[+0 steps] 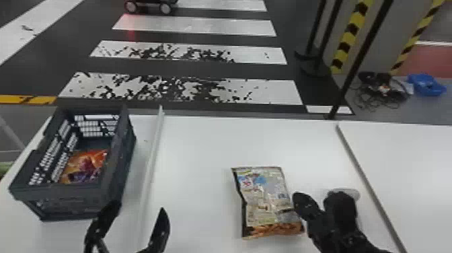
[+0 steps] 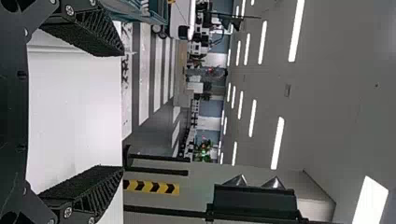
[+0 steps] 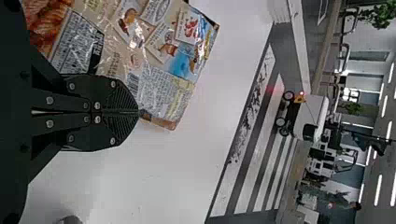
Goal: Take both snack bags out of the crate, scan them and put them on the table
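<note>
Crate (image 1: 72,202) on desk (image 1: 195,144), orange snack bag (image 1: 85,166) inside. Second bag (image 1: 265,198) lies on desk. Left claw (image 1: 138,213) spread near crate; right claw (image 1: 318,203) closed together by second bag.

orange snack bag (image 1: 88,165) partly hidden by the crate (image 1: 64,203) wall, left pincer (image 1: 139,206) cut off by the head view's bottom edge
</note>
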Tool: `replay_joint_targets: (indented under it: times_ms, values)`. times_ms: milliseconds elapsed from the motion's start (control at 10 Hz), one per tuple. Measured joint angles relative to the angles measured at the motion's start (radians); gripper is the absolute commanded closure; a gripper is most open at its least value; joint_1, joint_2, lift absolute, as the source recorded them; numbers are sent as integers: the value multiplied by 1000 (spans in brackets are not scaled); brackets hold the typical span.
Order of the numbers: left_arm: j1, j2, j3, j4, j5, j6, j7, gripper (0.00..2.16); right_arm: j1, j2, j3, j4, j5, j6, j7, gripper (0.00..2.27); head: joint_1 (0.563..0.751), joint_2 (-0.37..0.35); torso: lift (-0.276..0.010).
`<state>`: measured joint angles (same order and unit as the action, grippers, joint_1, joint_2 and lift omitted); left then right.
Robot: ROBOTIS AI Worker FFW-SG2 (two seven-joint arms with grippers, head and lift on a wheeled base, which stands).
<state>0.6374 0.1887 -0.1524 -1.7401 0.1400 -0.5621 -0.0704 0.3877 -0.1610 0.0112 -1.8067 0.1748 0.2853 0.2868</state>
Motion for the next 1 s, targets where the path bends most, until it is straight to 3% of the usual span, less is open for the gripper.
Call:
replay_joint_targets:
  times_ms: [300,1000]
  values:
    - [-5,0,-2,11,3,-1,0,134,68,0,-24,-36,1,-13,6,2240,695,-88,-94]
    - [-7,-5,-2,20,4,-4,0,134,100,1,-10,-44,12,-19,31,2240,695,-70,-94]
